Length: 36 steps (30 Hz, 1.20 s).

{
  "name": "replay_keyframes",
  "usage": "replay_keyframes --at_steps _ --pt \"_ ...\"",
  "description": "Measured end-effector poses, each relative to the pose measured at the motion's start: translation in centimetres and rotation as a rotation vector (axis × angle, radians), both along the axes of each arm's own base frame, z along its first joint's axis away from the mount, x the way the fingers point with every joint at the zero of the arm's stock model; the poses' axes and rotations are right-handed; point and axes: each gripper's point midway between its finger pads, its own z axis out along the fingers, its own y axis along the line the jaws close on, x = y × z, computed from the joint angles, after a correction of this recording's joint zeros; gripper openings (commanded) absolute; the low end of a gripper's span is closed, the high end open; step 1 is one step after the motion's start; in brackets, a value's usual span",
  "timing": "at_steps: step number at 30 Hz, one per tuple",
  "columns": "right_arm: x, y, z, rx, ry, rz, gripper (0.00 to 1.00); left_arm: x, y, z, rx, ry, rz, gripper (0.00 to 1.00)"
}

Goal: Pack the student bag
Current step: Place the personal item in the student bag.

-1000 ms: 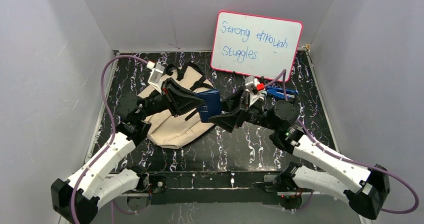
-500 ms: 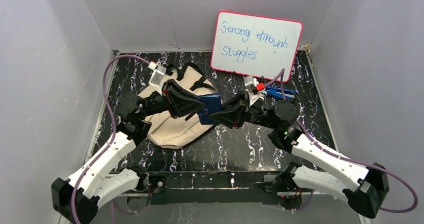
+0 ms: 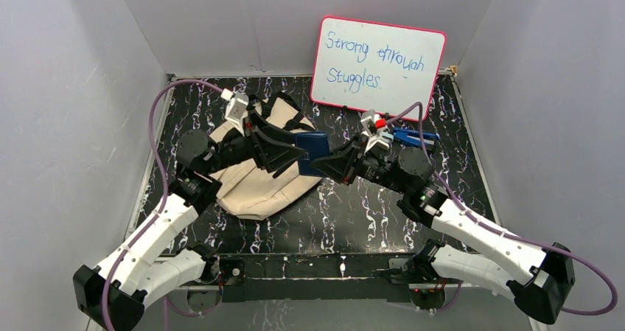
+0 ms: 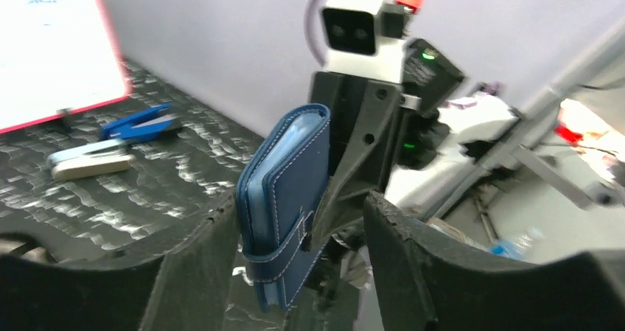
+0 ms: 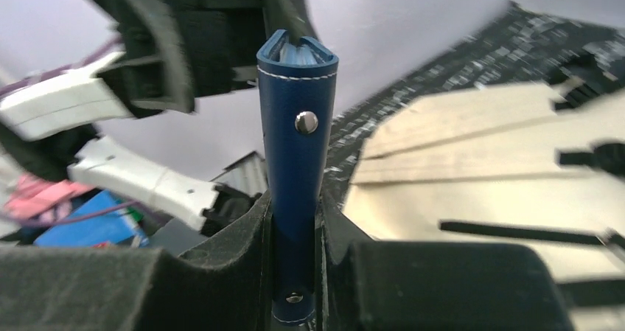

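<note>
The table (image 3: 368, 213) is showing a black top streaked with thin white veins, like dark marble, and it is sitting inside a plain booth of pale grey walls (image 3: 74, 88) closing it in on the left, back and right. A whiteboard (image 3: 378, 65) with a pink rim is leaning against the back wall, carrying blue handwriting that is reading "Strong through Stuggles". Just in front of its right lower corner a blue tool (image 3: 413, 134) is lying flat on the table, and the left wrist view is showing a pale stapler (image 4: 88, 161) lying beside it. Purple cables (image 3: 158, 117) are looping from each arm.

The student bag (image 3: 254, 191) is lying flat on the left half of the table, its cream canvas spreading under the left arm and its dark straps pointing toward the back.

Above the bag's right edge the two arms are meeting over a blue case (image 3: 313, 143) with white stitching and a snap strap. The right hand (image 5: 295, 228) is pinching the case, both fingers pressing against its sides. The left hand (image 4: 301, 202) is standing open around the case, one finger close against it and the other clearly apart.
</note>
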Motion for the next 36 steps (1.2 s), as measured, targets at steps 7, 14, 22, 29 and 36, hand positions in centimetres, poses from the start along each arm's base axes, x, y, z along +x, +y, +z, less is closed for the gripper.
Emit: replay_keyframes --at_steps 7,14,22,29,36 --pt "6.0 -3.6 -5.5 -0.179 0.214 -0.416 0.00 5.6 1.4 -2.7 0.217 0.086 0.292 0.72" --pt "8.1 -8.5 -9.8 -0.328 0.316 -0.699 0.00 8.7 3.7 -12.7 0.592 0.167 0.431 0.73" --pt "8.4 -9.2 -11.5 -0.382 0.343 -0.742 0.00 7.5 5.5 -25.0 1.046 0.275 0.454 0.70" --pt "8.2 -8.4 -12.5 -0.404 0.371 -0.708 0.00 9.6 7.8 -26.6 1.190 0.255 0.576 0.66" --pt "7.9 -8.2 -12.9 -0.401 0.383 -0.691 0.00 11.0 8.3 -27.5 1.258 0.237 0.615 0.59"
